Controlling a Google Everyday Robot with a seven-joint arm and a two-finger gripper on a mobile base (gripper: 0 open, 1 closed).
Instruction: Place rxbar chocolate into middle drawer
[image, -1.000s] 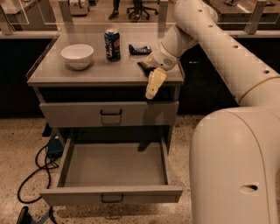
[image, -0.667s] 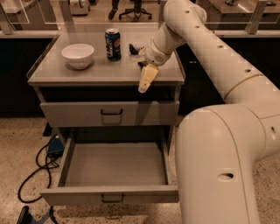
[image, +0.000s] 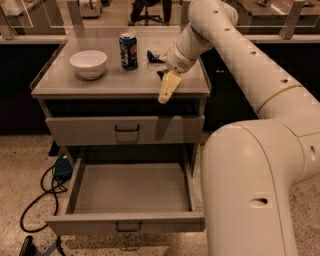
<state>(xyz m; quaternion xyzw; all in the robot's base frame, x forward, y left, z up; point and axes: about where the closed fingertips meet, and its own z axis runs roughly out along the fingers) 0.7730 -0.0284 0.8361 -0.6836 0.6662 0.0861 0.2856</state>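
Observation:
A small dark crumpled wrapper, the rxbar chocolate (image: 153, 56), lies on the cabinet top to the right of the soda can. My gripper (image: 168, 87) hangs pointing down over the cabinet top's front right part, just in front of and right of the wrapper, and nothing shows in it. A dark bit (image: 161, 74) shows by its wrist; I cannot tell what it is. The middle drawer (image: 125, 221) is pulled out wide below, and its grey inside holds nothing.
A white bowl (image: 88, 63) and a blue soda can (image: 128, 51) stand on the cabinet top (image: 110, 85). The upper handled drawer (image: 125, 131) is shut. My arm and white base (image: 255, 185) fill the right side. A black cable (image: 42, 192) lies on the floor at left.
My gripper has moved left along the cabinet top's front edge and a little further over the top, closer to the dark wrapper. The drawers, bowl and can have not moved.

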